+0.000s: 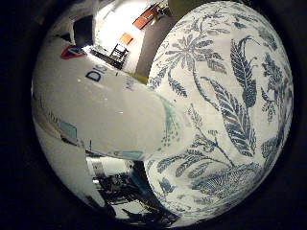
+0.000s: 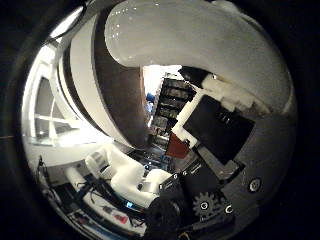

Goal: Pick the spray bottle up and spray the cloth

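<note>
A white spray bottle with blue print and a red-and-blue mark fills much of the little finger side view, close against the palm. Beside and beyond it lies a white cloth printed with blue leaves and flowers, which takes up most of the rest of that view. In the thumb side view a white curved part of the bottle arches over the palm. My right hand has its black and white fingers curled round the bottle. The nozzle is hidden.
Past the bottle a bright room shows, with a white wall, dark shelving and a dark chair-like frame. A brown panel hangs high on the wall.
</note>
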`<action>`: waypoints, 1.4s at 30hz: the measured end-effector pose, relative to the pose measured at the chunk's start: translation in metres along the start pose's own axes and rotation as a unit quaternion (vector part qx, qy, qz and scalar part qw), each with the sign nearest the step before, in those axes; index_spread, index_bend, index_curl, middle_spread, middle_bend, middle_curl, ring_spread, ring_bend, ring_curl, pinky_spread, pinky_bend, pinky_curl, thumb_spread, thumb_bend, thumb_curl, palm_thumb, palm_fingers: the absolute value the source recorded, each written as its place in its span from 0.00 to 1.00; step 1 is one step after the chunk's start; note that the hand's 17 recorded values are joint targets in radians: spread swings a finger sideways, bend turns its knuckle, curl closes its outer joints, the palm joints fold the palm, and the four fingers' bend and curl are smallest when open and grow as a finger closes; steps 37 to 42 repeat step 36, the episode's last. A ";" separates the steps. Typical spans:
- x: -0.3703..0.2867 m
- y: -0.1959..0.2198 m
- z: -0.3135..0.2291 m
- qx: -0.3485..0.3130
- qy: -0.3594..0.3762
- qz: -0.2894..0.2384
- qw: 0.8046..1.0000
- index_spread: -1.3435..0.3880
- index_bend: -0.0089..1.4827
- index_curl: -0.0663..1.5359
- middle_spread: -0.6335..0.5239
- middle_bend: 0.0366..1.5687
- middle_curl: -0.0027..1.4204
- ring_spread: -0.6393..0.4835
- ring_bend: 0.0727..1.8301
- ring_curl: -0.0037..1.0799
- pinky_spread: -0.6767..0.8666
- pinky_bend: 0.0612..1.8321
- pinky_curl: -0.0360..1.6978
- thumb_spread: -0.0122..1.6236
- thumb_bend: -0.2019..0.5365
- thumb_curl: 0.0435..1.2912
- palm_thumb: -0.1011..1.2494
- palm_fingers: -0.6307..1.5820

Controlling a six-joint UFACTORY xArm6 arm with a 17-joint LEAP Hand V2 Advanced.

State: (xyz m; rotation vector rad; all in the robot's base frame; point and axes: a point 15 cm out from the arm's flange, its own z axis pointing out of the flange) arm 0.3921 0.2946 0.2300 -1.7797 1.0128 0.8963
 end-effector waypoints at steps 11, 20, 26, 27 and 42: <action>0.001 0.008 -0.002 -0.023 0.013 -0.011 1.000 0.56 0.22 0.42 0.43 0.50 0.36 0.37 0.61 0.47 0.23 0.43 0.49 0.57 0.23 0.46 0.71 0.38; 0.002 0.003 -0.030 -0.014 0.033 -0.018 0.999 0.62 0.18 0.34 0.54 0.31 0.28 0.54 0.38 0.33 0.60 0.29 0.37 0.61 0.24 0.39 0.66 0.31; 0.003 -0.003 -0.065 0.001 0.061 -0.029 0.998 0.62 0.13 0.31 0.56 0.25 0.26 0.59 0.31 0.29 0.67 0.24 0.31 0.61 0.24 0.36 0.66 0.34; 0.004 -0.003 -0.071 0.004 0.066 -0.031 0.997 0.63 0.13 0.31 0.56 0.24 0.26 0.59 0.30 0.29 0.67 0.24 0.31 0.61 0.24 0.36 0.66 0.34; -0.017 -0.002 -0.122 0.029 0.072 -0.045 0.996 0.63 0.12 0.27 0.57 0.21 0.26 0.60 0.27 0.28 0.68 0.22 0.26 0.61 0.24 0.35 0.66 0.37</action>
